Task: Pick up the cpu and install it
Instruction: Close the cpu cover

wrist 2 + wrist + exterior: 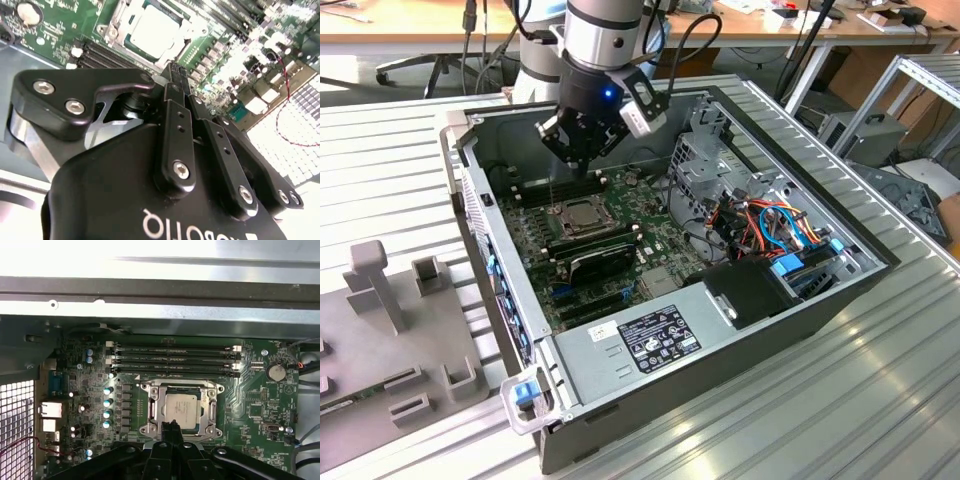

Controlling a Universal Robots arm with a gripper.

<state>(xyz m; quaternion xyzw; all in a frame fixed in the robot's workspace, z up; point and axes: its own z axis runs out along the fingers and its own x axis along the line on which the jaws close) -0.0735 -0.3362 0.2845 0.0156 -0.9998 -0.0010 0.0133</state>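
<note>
1. We note the gripper with its fingers pressed together, holding nothing, hovering over the socket edge.
2. The cpu lies flat inside the socket, just ahead of and below the fingertips. It is square, with no long axis.
3. Count: one cpu, one socket, four memory slots beside the socket.
</note>
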